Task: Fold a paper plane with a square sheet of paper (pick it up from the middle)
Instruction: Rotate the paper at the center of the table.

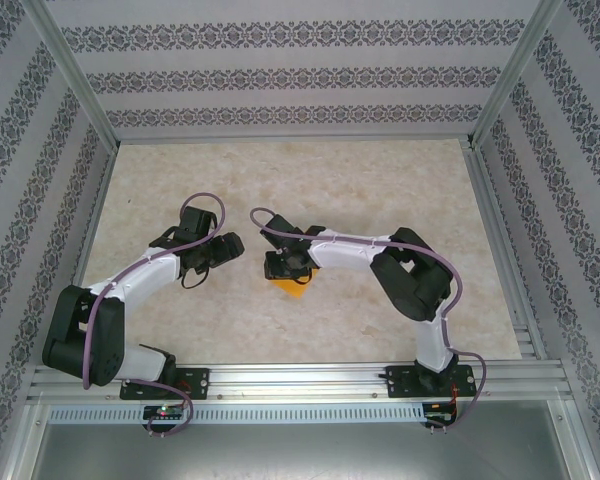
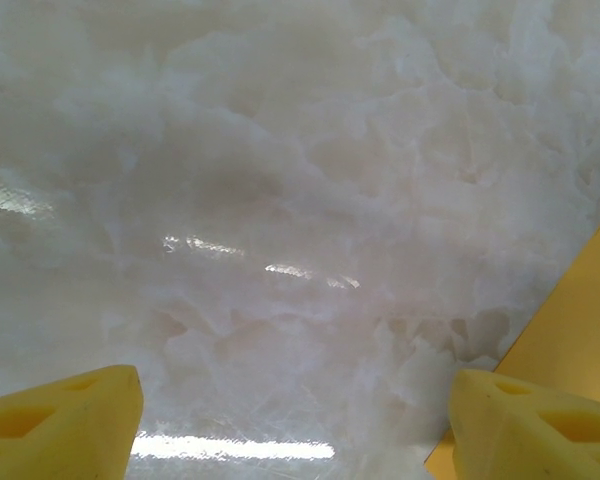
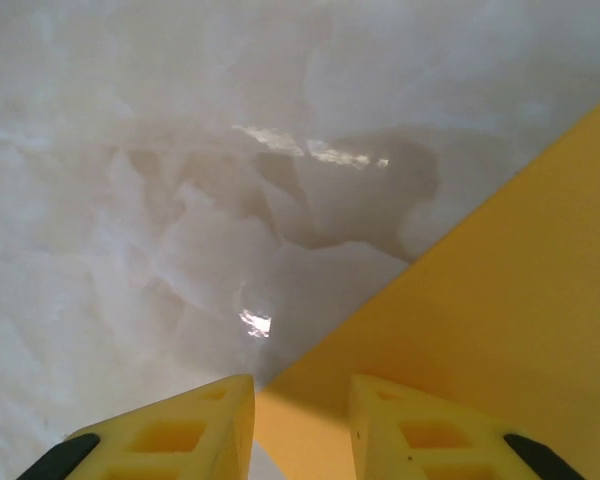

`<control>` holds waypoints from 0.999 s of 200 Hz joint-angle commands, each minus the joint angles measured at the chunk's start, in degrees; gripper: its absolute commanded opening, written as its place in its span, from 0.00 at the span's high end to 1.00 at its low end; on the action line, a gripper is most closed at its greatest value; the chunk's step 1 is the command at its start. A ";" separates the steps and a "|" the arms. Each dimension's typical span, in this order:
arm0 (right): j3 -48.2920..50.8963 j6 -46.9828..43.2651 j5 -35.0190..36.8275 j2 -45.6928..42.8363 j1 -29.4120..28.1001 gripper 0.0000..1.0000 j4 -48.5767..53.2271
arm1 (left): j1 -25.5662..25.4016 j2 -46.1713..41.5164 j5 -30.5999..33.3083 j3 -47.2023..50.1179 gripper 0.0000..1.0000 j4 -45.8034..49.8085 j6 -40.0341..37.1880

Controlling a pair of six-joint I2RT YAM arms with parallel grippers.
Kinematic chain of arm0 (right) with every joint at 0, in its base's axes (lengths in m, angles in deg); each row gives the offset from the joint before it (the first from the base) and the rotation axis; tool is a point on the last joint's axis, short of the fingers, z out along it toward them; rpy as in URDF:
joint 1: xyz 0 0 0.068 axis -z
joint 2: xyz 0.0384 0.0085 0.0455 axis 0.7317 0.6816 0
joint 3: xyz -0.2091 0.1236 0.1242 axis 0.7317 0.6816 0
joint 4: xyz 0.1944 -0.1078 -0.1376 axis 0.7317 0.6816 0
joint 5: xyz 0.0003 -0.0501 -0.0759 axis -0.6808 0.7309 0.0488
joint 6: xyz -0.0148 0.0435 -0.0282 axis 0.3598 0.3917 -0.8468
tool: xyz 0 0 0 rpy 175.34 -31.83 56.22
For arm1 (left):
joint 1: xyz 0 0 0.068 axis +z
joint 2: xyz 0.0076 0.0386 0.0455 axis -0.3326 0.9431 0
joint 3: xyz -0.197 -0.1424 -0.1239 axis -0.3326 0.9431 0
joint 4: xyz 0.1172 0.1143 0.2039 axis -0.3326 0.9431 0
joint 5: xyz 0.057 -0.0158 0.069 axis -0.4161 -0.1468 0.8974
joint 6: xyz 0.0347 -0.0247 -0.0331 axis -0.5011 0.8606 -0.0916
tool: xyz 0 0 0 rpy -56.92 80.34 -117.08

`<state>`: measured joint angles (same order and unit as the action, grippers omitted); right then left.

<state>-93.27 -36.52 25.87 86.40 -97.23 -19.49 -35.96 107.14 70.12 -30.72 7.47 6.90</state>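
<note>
Tabletop [image 1: 300, 180] free beyond — left arm [image 1: 140, 275] and right arm [image 1: 355, 250] crowd the centre above the paper [image 1: 293, 290].

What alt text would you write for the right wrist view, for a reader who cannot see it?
The right gripper, its two yellow fingers slightly apart, hangs over the edge of the orange sheet of paper, which lies flat on a glossy, pale marble-look table.
</note>
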 commanded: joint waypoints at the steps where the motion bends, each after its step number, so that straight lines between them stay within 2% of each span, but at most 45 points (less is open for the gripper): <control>1: 3.07 -2.01 -2.53 -0.13 -1.22 0.69 2.29 | 0.68 -1.50 -0.40 -0.43 0.18 1.14 -2.27; 29: 9.37 -5.62 -5.56 -2.67 -1.85 0.69 3.42 | 0.62 -0.63 -1.51 -0.93 0.18 1.96 -3.37; 42: 12.37 -7.89 -6.87 -4.72 -1.84 0.70 3.82 | 0.49 -0.58 -1.94 -1.06 0.15 2.34 -3.36; 68: 14.82 -9.85 -6.32 -10.61 -1.30 0.70 3.82 | -0.72 -0.31 -3.20 -1.10 0.13 1.99 -3.32; 101: 18.46 -1.71 -5.79 -18.61 4.51 0.65 -4.16 | -3.96 -0.04 -6.76 -0.81 0.13 0.00 -2.87; 126: 22.03 4.19 -1.06 -22.87 6.09 0.63 -7.64 | -6.77 0.08 -11.03 0.61 0.13 -3.95 -0.15; 149: 22.99 7.88 0.24 -22.83 6.46 0.64 -7.75 | -9.89 1.21 -15.06 1.35 0.12 -8.06 2.72; 200: 26.23 12.73 -2.08 -20.07 7.55 0.67 -12.80 | -16.82 6.00 -16.74 0.43 0.12 -10.84 5.17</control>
<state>-69.20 -27.58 24.45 64.65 -90.39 -28.15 -50.37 111.12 55.43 -29.80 -0.18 9.70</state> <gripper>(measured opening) 0.330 0.886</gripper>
